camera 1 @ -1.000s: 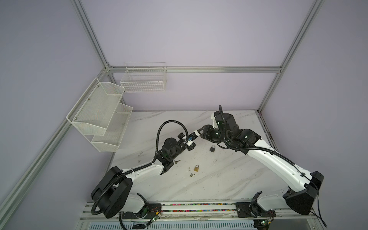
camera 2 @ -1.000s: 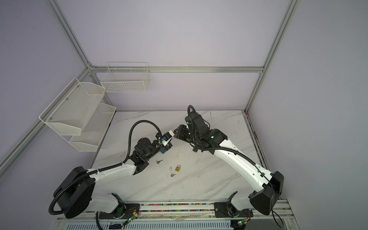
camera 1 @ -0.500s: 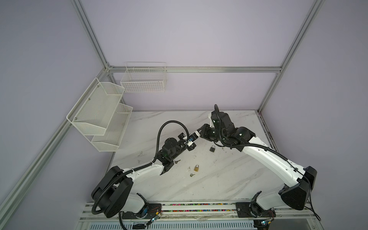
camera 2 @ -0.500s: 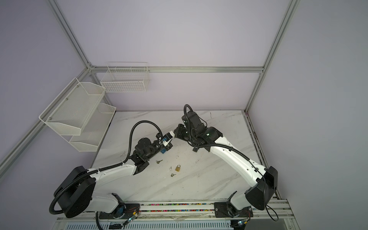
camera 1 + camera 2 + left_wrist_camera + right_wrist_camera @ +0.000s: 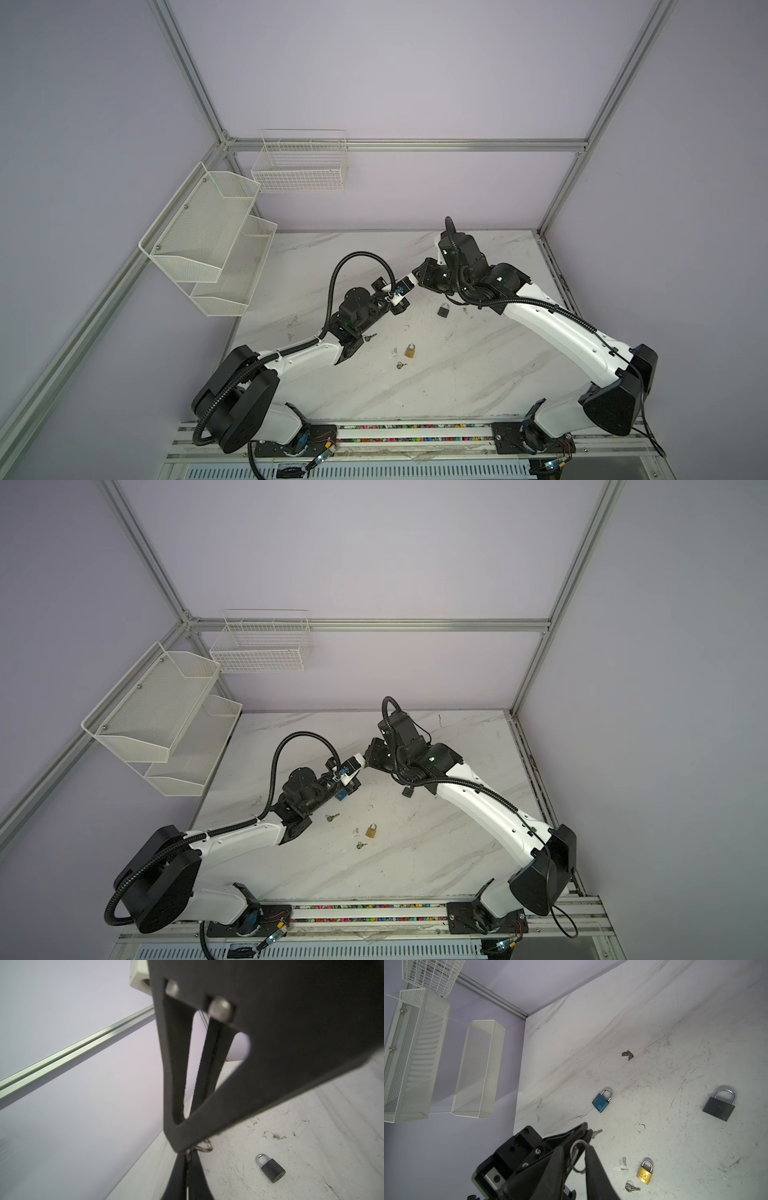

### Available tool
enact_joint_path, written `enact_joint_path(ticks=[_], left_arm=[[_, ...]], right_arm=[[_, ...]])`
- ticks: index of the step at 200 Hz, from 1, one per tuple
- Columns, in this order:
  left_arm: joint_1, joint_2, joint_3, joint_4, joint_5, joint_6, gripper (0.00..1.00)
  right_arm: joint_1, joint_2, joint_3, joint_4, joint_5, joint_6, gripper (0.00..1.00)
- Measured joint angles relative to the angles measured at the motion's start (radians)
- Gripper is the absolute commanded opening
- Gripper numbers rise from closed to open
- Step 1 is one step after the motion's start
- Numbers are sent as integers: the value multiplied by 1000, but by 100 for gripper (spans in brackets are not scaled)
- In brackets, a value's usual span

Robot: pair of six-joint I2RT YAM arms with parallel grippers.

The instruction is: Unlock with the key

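Most of the key (image 5: 597, 1132) is swallowed by the left pincer (image 5: 585, 1128); only one end pokes out past its tips. The key ring (image 5: 574, 1149) sits between the fingers of the right pincer (image 5: 580, 1152), but whether they pinch it I cannot tell, and those fingers run off the picture's edge. From the left wrist, that pincer's body is a dark blur covering half the ring. In a top view the blue padlock (image 5: 341, 796) peeks from under the left arm (image 5: 249, 837), the black padlock (image 5: 408, 791) is half behind a cable (image 5: 411, 782), and the loose keys (image 5: 360, 845) on the tabletop (image 5: 415, 854) are too small to read.
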Motion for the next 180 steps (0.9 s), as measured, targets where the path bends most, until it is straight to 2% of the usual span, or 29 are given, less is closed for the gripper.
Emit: enact_joint_path(ticks=[76,97,180], left_arm=[[-6,26,9,19,-35,10,0],[-8,44,14,37,-57,18,0],[-11,53,14,91,-102,35,0]], right_arm=[[-4,6,5,-1,0,0,19],[-7,6,5,-1,-6,3,14],[-8,3,5,32,-33,49,17]])
